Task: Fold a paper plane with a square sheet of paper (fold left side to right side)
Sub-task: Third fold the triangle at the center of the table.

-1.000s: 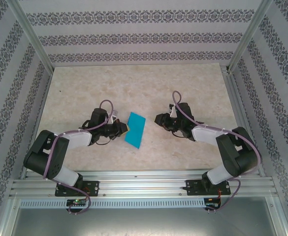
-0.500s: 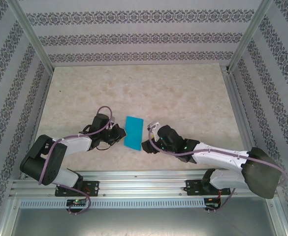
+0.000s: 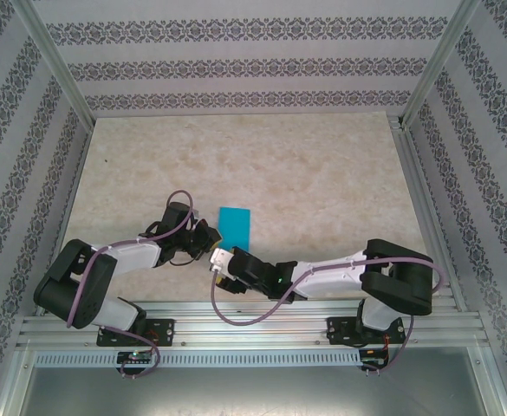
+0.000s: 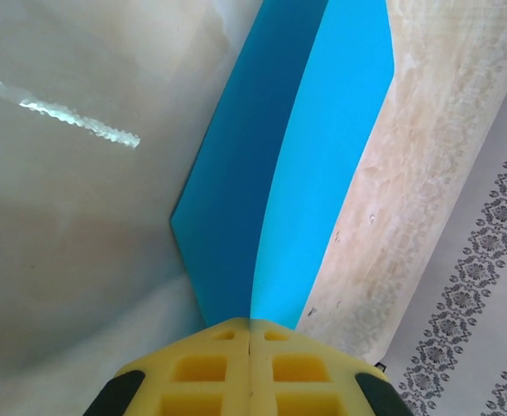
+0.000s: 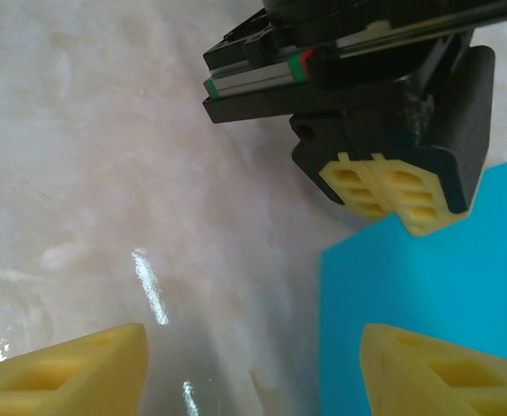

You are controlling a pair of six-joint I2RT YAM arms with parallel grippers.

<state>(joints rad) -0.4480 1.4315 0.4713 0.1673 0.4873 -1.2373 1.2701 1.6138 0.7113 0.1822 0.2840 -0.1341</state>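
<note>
My left gripper is clenched on the left edge of the square sheet of paper. Its yellow pads are pressed together, and the cyan sheet runs out from between them. The sheet is folded to a narrow rectangle with one lengthwise crease. It lies on the bench, close to the near edge and a little left of the middle. My right gripper hangs low just beside the left one, jaws spread wide, gripping nothing.
</note>
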